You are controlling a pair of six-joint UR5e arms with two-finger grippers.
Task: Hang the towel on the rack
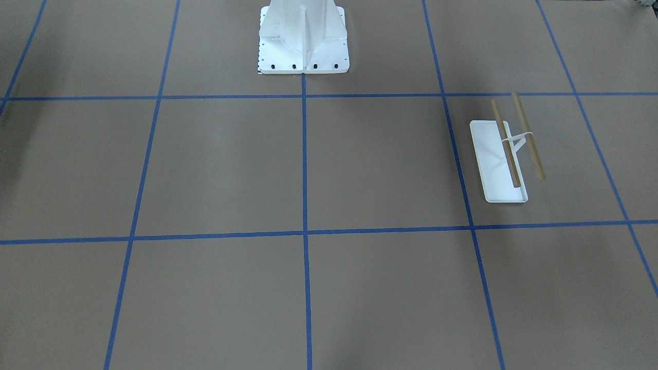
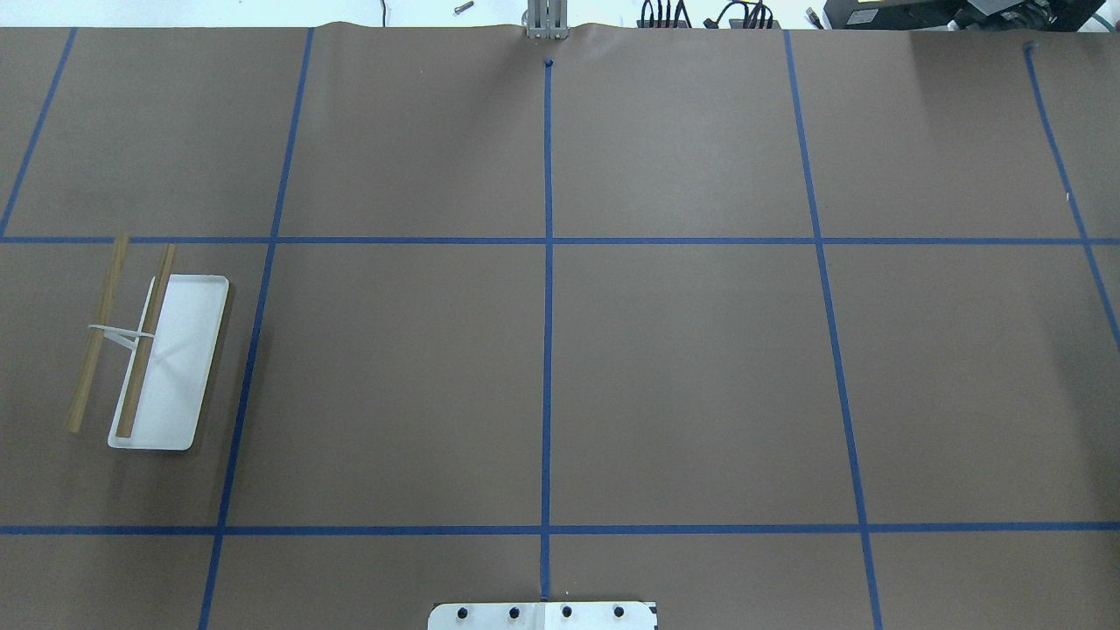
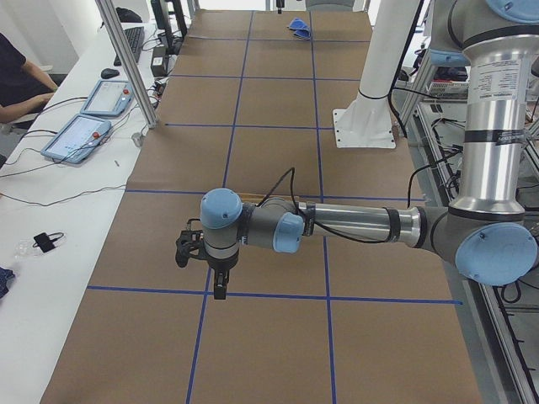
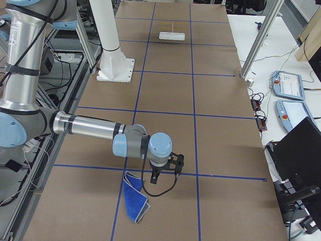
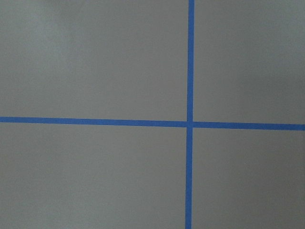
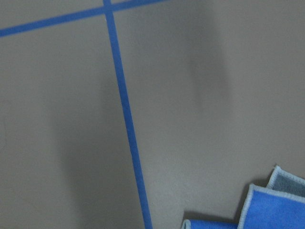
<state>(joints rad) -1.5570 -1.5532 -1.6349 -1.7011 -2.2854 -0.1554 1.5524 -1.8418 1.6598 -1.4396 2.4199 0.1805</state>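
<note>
The rack (image 1: pixel 506 154) stands on the table on my left side, two tan rods over a white tray; it also shows in the overhead view (image 2: pixel 153 350) and far off in the right side view (image 4: pixel 172 30). The blue towel (image 4: pixel 133 203) lies crumpled on the table on my right side, with grey underside showing; its corner is in the right wrist view (image 6: pixel 271 210). My right gripper (image 4: pixel 155 174) hovers just beside the towel's upper corner. My left gripper (image 3: pixel 217 282) hangs over a tape crossing. I cannot tell whether either gripper is open or shut.
The big white bolted pedestal (image 1: pixel 303 41) stands at the robot's edge of the table (image 2: pixel 542 615). Aluminium posts (image 4: pixel 258 40) stand at the operators' edge. A side bench holds teach pendants (image 3: pixel 80 135), and a seated person (image 3: pixel 21 80) is there.
</note>
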